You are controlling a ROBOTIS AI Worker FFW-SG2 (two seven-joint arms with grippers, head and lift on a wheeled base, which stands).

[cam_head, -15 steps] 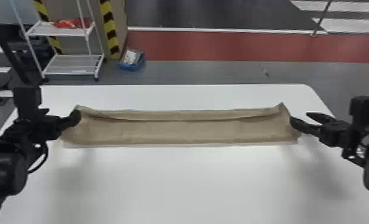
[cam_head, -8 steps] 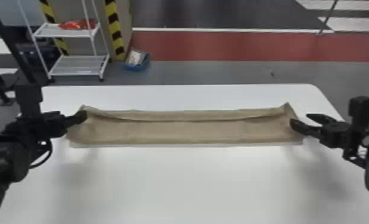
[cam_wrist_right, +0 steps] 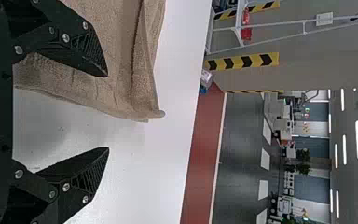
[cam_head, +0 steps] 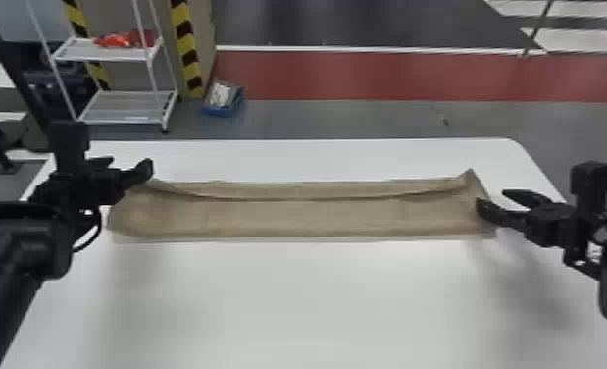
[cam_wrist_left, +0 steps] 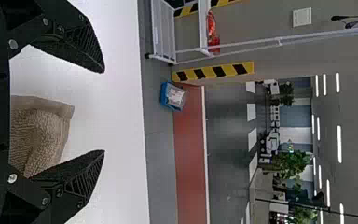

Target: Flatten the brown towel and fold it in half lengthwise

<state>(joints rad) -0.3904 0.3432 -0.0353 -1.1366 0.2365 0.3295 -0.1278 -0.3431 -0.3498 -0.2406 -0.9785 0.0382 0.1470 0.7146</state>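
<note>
The brown towel (cam_head: 287, 216) lies as a long strip across the white table, a narrow folded band along its far side and its far right corner peaked. At its far left corner my left gripper (cam_head: 128, 164) is open, one finger over the cloth. By the right end stands my right gripper (cam_head: 494, 200), open, one fingertip over the towel's edge. In the left wrist view a towel corner (cam_wrist_left: 42, 130) shows behind and between the spread fingers of the left gripper (cam_wrist_left: 103, 111). In the right wrist view one finger of the right gripper (cam_wrist_right: 107, 112) overlaps the towel (cam_wrist_right: 116, 56).
The white table (cam_head: 297, 304) extends in front of the towel, its far edge a short way behind. Beyond it on the floor are a white shelf rack (cam_head: 125, 105) and a blue box (cam_head: 223, 99). A striped pillar stands beside the rack.
My left gripper has moved rightward and then toward the table's far side, to the towel's far left corner. The right gripper has stayed about where it was, and the towel looks much the same.
</note>
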